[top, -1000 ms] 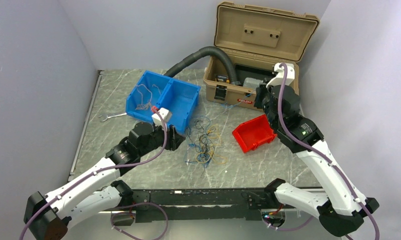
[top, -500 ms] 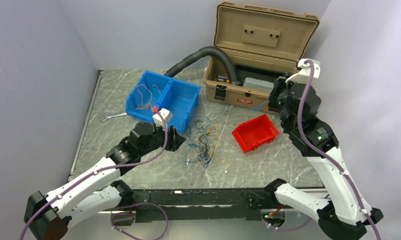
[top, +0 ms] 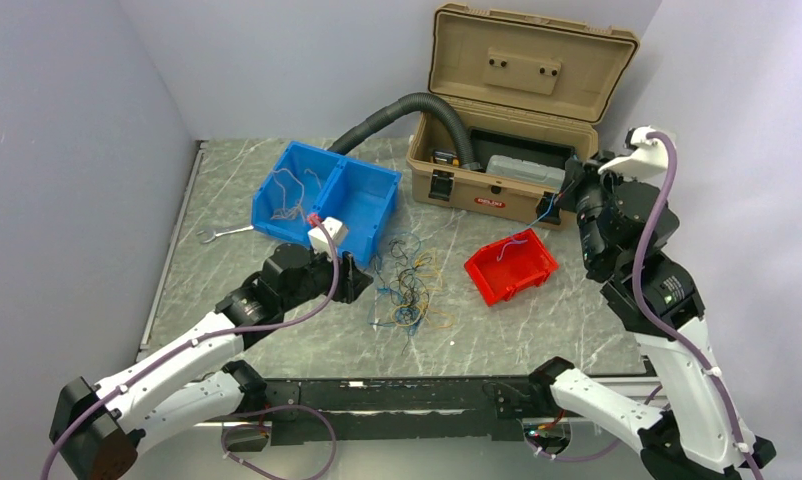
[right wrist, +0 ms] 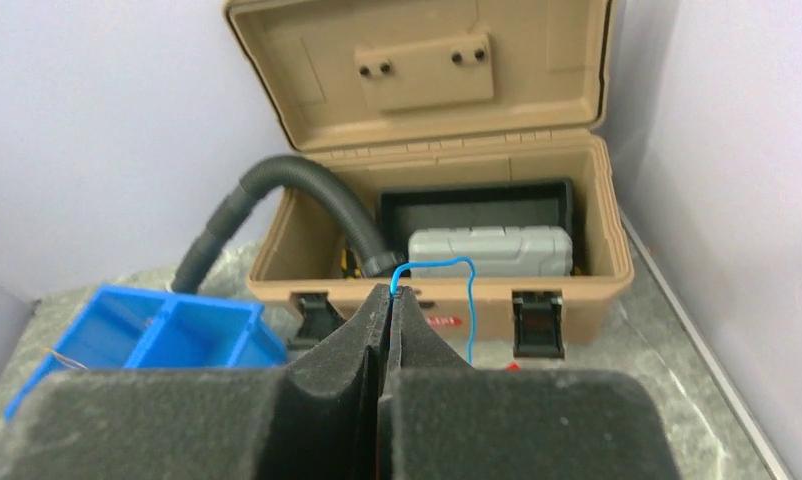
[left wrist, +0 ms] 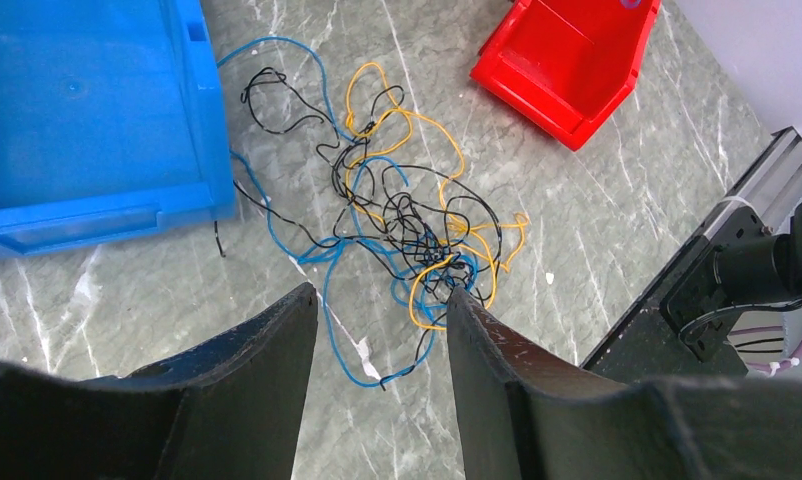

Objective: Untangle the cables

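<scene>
The tangled cables [top: 409, 290] lie in a messy pile in the middle of the gray stone surface [top: 537, 330]. The pile has blue, yellow and black cables, all looped over each other. It sits between the blue bin [top: 369, 228] on the left and the red bin [top: 530, 275] on the right.

The left tool [top: 355, 283] is low, at the near left edge of the pile. In the left wrist view, the left tool [left wrist: 380, 300] is open, with nothing between its two fingers. The pile of cables [left wrist: 407, 220] lies just past its fingertips.

The right tool [top: 565, 196] is up in the air on the far right, in front of the tan toolbox [top: 517, 60]. It is shut tight and pinches one blue cable [top: 545, 212]. In the right wrist view, the blue cable [right wrist: 447, 265] loops out of the closed fingertips of the right tool [right wrist: 390, 295] and hangs down. Its loose end hangs above the far side of the red bin.

The red bin is empty. Pale cables [top: 292, 195] lie in the left part of the blue bin.

The toolbox lid is open. A fat black hose [top: 397, 106] goes into it, beside a gray case [top: 522, 170]. A small wrench [top: 222, 233] lies left of the blue bin.
</scene>
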Robot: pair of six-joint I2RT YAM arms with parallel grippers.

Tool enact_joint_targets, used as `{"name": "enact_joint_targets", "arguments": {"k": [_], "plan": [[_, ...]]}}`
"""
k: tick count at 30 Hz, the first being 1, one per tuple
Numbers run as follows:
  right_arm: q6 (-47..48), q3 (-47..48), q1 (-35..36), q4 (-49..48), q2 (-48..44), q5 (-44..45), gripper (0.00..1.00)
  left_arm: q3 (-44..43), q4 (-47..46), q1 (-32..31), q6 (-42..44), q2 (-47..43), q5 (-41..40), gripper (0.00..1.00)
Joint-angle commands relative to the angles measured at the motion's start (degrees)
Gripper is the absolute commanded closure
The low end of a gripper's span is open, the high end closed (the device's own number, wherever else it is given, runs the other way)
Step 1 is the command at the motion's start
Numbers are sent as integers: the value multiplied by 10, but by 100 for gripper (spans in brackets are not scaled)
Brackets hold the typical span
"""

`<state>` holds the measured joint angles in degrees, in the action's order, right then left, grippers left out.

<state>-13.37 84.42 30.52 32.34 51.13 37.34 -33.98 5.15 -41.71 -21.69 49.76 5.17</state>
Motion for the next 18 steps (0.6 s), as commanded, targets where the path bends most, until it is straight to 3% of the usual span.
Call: {"name": "enact_joint_targets", "arguments": {"k": [1, 12, 18], "plan": [[-28, -57, -1, 32, -26, 14, 100, -16, -17, 0, 7, 2, 12, 46], [-113, -193, -5, 69, -16, 76, 100, -20, -29, 0, 10, 27, 25, 46], [-124, -230, -24, 43, 11, 40, 100, -1, -59, 0, 12, 29, 21, 45]]}}
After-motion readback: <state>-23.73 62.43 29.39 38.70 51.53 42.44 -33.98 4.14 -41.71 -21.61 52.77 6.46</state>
